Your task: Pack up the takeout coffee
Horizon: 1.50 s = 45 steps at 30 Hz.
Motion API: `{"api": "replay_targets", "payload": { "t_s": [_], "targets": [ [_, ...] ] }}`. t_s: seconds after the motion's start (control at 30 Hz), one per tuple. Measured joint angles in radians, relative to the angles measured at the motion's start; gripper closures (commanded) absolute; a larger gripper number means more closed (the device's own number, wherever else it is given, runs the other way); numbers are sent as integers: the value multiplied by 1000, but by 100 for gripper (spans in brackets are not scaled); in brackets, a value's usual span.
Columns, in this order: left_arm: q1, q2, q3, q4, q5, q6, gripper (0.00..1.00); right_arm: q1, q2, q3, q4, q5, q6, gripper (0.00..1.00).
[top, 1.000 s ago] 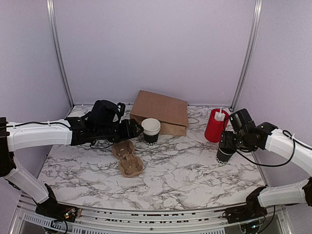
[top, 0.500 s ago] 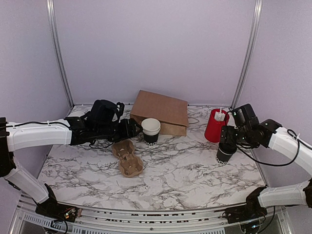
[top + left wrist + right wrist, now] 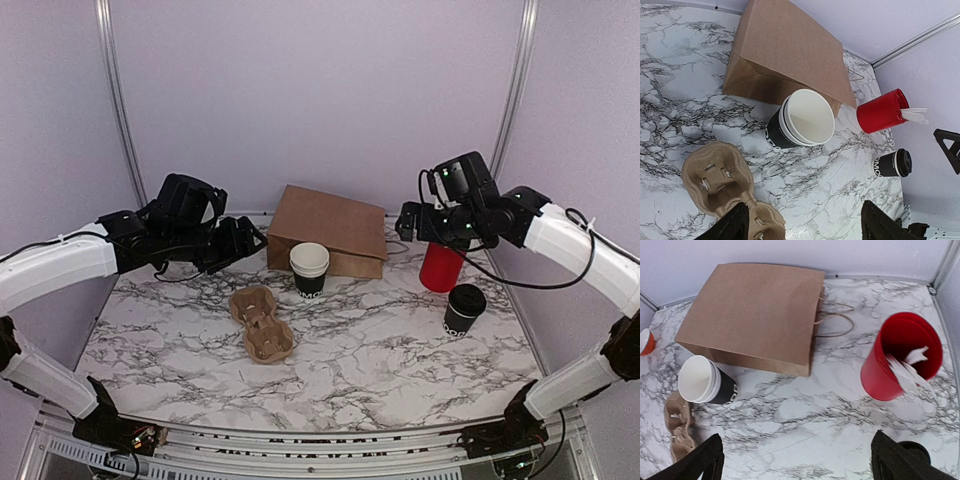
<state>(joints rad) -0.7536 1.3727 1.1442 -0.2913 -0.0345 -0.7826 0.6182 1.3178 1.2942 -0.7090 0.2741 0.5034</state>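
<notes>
The takeout coffee (image 3: 465,308), a small black cup with a black lid, stands alone on the marble near the right edge; it also appears in the left wrist view (image 3: 892,164) and, partly behind a finger, in the right wrist view (image 3: 914,450). My right gripper (image 3: 410,222) hangs open well above and to the left of it, over the table (image 3: 799,465). My left gripper (image 3: 245,240) is open too, raised left of the paper bag, with nothing between its fingers (image 3: 805,230).
A brown paper bag (image 3: 330,230) lies flat at the back. A stack of lidless cups (image 3: 309,268) stands in front of it. A cardboard cup carrier (image 3: 262,323) lies front left. A red cylinder (image 3: 441,262) with white sticks stands behind the coffee.
My right gripper has risen off the lidded cup and swung up and left, leaving the cup standing. My left gripper has drawn back up and left from the cup stack.
</notes>
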Motion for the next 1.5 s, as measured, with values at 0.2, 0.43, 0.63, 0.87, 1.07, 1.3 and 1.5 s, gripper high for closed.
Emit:
{"api": "replay_targets", "payload": {
  "t_s": [0.2,0.43,0.63,0.87,1.07,1.3,1.5],
  "targets": [
    [22,-53,34,-76,5,-26,22,-39,246,169,114,-216,24,0],
    [22,-154,-84,-71,-27,-25,21,-158,477,172,277,-329,23,0],
    [26,-219,-95,-73,-47,-17,20,-193,650,283,308,-323,25,0],
    [38,-220,-95,-76,-45,23,20,-202,763,422,308,-299,29,0],
    [48,-211,-94,-76,-41,40,19,-224,784,422,311,-307,32,0],
    [59,-211,-94,-76,-34,47,19,-237,859,425,331,-380,51,2],
    [61,-222,-94,-76,-27,46,19,-241,887,425,358,-444,76,8]
  ]
}}
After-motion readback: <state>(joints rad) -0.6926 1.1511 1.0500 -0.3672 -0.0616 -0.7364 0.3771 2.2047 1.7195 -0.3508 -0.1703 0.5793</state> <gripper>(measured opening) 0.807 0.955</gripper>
